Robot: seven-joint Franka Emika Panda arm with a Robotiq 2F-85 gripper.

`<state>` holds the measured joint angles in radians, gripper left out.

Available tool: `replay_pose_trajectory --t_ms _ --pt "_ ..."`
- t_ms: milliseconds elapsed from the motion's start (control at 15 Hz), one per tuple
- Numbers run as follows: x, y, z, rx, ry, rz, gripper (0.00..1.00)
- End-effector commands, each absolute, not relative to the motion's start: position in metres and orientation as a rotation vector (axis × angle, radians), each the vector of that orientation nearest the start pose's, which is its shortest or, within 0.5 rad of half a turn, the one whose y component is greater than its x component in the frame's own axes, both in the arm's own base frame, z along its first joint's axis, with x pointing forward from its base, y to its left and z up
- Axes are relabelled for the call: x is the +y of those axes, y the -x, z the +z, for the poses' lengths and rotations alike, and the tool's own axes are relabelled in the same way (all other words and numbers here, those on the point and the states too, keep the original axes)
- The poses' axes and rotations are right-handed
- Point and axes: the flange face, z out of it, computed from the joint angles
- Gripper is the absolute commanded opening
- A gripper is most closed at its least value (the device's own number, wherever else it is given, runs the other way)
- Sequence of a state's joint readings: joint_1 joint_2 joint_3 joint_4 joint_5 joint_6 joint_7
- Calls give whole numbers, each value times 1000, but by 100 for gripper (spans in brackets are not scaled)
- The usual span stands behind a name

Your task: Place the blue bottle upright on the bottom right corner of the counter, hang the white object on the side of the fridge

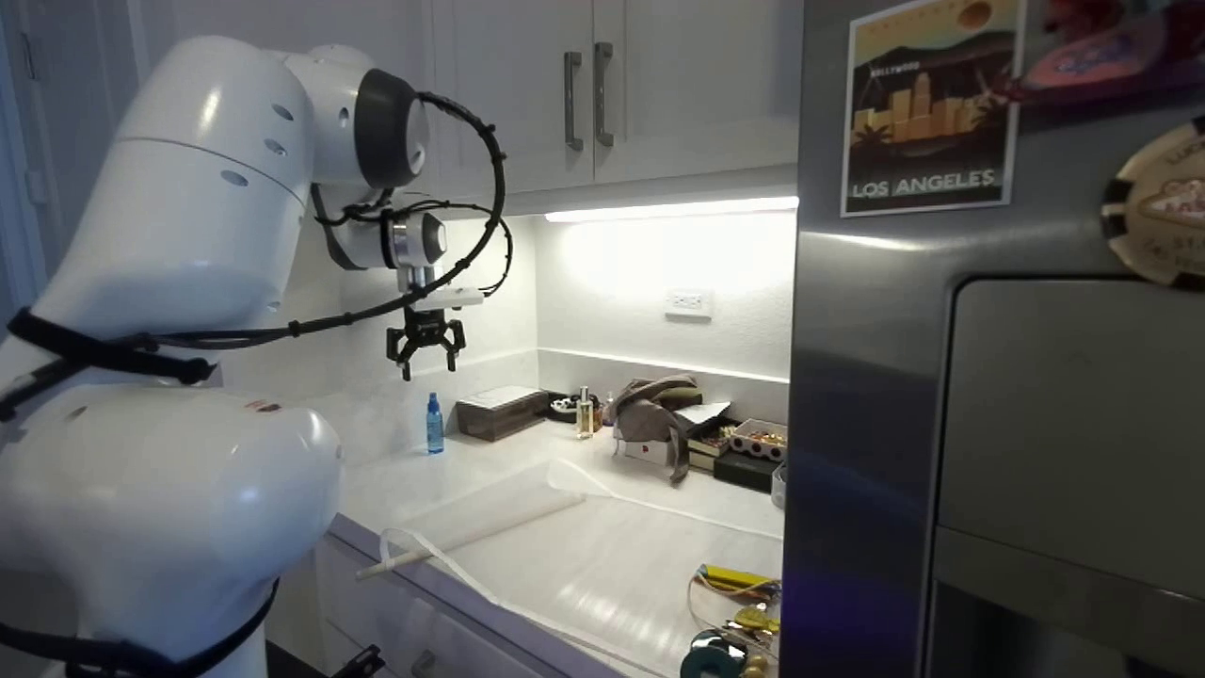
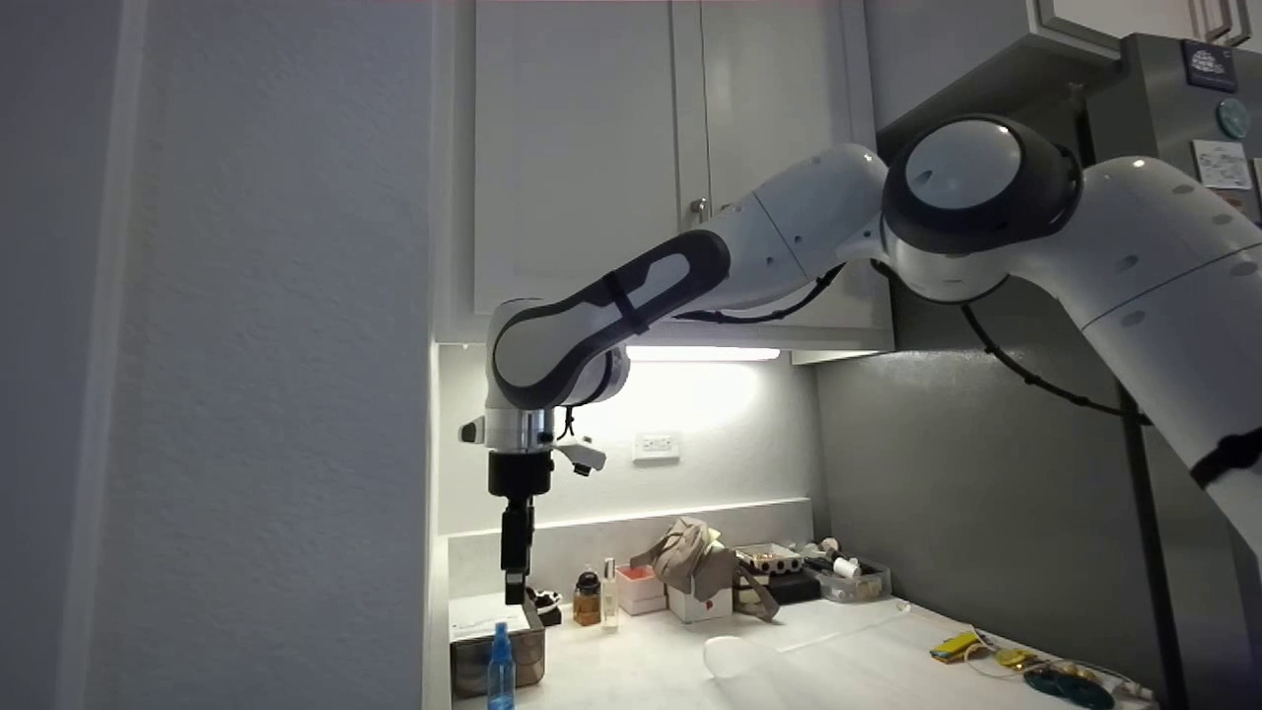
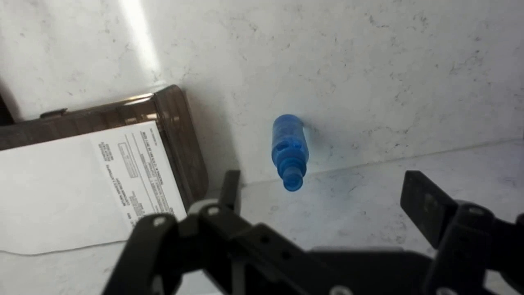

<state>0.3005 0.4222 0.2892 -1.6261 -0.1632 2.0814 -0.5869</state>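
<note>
The pincer [image 1: 429, 369] is spread wide and hangs above the blue bottle [image 1: 434, 426], which stands upright on the counter [image 1: 391, 482] at six o'clock from it in both exterior views. The wrist view looks down and shows the bottle through the gap between the two fingers [image 3: 428, 207], apart from both. It alone shows the printing on the white paper [image 3: 82, 188] that lies on a brown see-through box [image 3: 180, 137], at nine o'clock from the bottle. In an exterior view, the big, thin, whitish sheet [image 1: 612, 565] lies on the counter at four o'clock from the bottle, and the grey fridge [image 1: 875, 377] at three o'clock has a Los Angeles poster [image 1: 927, 108] on it. In an exterior view, the pincer is seen edge-on, so its gap is hidden, but a clear tub [image 2: 868, 592] near the fridge shows whole.
</note>
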Motion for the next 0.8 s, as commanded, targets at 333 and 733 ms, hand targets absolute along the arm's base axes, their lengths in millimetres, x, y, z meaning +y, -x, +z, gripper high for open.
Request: replay_pose_trajectory --t_ms 333,733 --pt "310 -511 411 -1778 2698 -30 100" --pt "270 -475 413 -1548 2872 -68 100"
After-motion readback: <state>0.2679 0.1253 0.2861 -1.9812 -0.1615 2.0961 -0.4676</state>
